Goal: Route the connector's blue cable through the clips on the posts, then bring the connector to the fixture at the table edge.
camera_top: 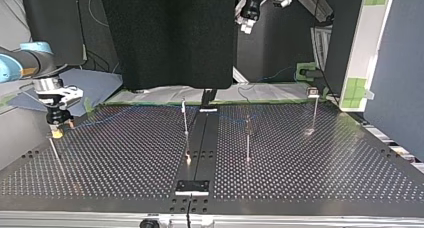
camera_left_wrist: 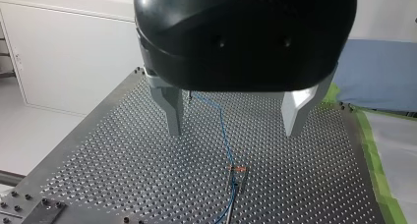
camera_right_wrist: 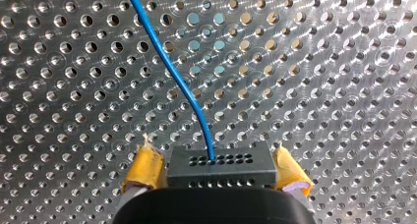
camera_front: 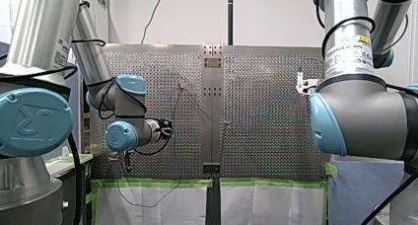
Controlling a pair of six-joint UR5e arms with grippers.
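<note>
The connector is sitting clamped between the right gripper's yellow pads, low over the table at the top view's left, its blue cable trailing straight ahead toward the middle posts, while the left gripper is hanging wide open, well apart.

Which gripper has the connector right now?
My right gripper: its yellow pads are shut on the dark connector, with the blue cable running out ahead. My left gripper hangs open over the perforated table, holding nothing.
</note>
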